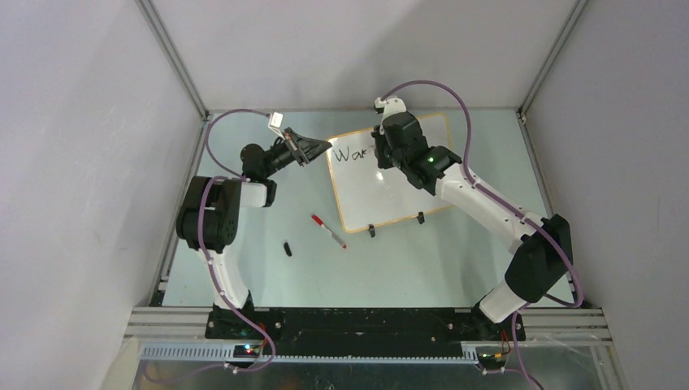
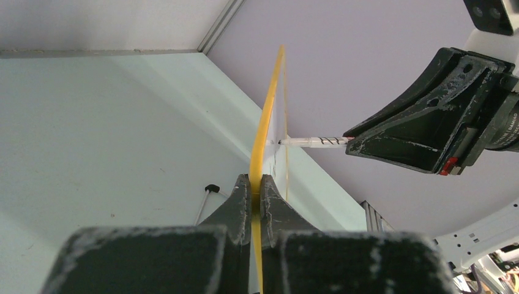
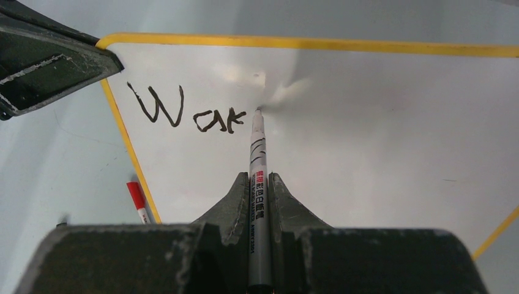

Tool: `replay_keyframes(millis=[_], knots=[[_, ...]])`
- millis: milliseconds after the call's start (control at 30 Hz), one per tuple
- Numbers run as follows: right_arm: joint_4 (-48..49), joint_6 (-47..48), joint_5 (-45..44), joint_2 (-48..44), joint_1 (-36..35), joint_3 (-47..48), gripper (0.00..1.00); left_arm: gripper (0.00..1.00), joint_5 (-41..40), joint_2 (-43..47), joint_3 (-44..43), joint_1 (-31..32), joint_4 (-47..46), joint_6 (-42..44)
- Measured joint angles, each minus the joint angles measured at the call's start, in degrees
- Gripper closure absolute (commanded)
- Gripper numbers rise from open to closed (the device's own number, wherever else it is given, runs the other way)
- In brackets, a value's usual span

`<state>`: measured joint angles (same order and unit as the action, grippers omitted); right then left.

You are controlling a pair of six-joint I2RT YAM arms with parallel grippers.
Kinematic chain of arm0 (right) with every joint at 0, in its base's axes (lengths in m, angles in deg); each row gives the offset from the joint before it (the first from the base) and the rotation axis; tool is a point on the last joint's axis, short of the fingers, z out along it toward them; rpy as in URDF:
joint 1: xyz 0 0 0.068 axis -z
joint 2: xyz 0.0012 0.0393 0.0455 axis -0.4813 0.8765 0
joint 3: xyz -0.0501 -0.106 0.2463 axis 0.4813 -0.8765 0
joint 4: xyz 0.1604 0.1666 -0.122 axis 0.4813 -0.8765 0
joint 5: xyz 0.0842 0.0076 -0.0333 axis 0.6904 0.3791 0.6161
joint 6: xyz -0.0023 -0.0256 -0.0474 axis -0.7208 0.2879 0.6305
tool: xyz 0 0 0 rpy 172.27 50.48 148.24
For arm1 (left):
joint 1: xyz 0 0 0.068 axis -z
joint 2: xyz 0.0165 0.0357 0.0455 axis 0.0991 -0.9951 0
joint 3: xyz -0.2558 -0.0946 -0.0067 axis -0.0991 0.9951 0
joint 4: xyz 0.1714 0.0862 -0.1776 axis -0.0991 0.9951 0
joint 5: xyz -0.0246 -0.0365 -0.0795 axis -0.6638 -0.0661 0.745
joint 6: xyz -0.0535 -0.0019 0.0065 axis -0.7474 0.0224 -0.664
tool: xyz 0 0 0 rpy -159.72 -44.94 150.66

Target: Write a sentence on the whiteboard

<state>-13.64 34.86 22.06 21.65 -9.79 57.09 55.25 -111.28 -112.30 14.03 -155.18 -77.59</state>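
With the left gripper [image 2: 256,184] clamped on the whiteboard [image 3: 379,135], the right gripper [image 3: 256,181] pinched the marker [image 3: 257,144], tip touching just right of the sentence [image 3: 183,113], blank board stretching rightward.

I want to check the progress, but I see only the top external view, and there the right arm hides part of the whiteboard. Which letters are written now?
Observer: In the right wrist view the writing reads "W", "a" and a rough third letter, like "r" or "k".
Operator: Does the pen touch the board?
Observer: The black marker, shut in the right fingers, seems to have its tip on the whiteboard.
Operator: What does the left arm hold?
Observer: The left wrist view shows the left fingers shut on the board's yellow frame.
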Motion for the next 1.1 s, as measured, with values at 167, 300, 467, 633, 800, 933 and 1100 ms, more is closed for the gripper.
replay_keyframes(millis=[167, 300, 467, 633, 800, 933, 1100], knots=[[-0.1, 0.0, 0.0, 1.2, 0.1, 1.1, 1.00, 1.00, -0.1, 0.0, 0.0, 0.0, 0.1, 0.0], [-0.4, 0.0, 0.0, 1.4, 0.1, 1.5, 1.00, 1.00, 0.0, 0.0, 0.0, 0.0, 0.2, 0.0], [-0.6, -0.1, 0.0, 1.5, 0.1, 1.6, 1.00, 1.00, -0.1, 0.0, 0.0, 0.0, 0.2, 0.0], [-0.9, -0.1, 0.0, 1.5, 0.1, 1.6, 1.00, 1.00, -0.1, 0.0, 0.0, 0.0, 0.2, 0.0], [-1.4, -0.1, 0.0, 1.5, 0.0, 1.5, 1.00, 1.00, -0.1, 0.0, 0.0, 0.0, 0.2, 0.0], [-1.6, -0.1, -0.4, 1.5, -0.2, 1.3, 1.00, 1.00, -0.1, 0.0, 0.0, 0.0, 0.3, 0.0], [-2.2, -0.1, -1.3, 1.4, -1.0, 0.9, 1.00, 1.00, -0.2, 0.0, 0.0, 0.0, 0.3, 0.0]])
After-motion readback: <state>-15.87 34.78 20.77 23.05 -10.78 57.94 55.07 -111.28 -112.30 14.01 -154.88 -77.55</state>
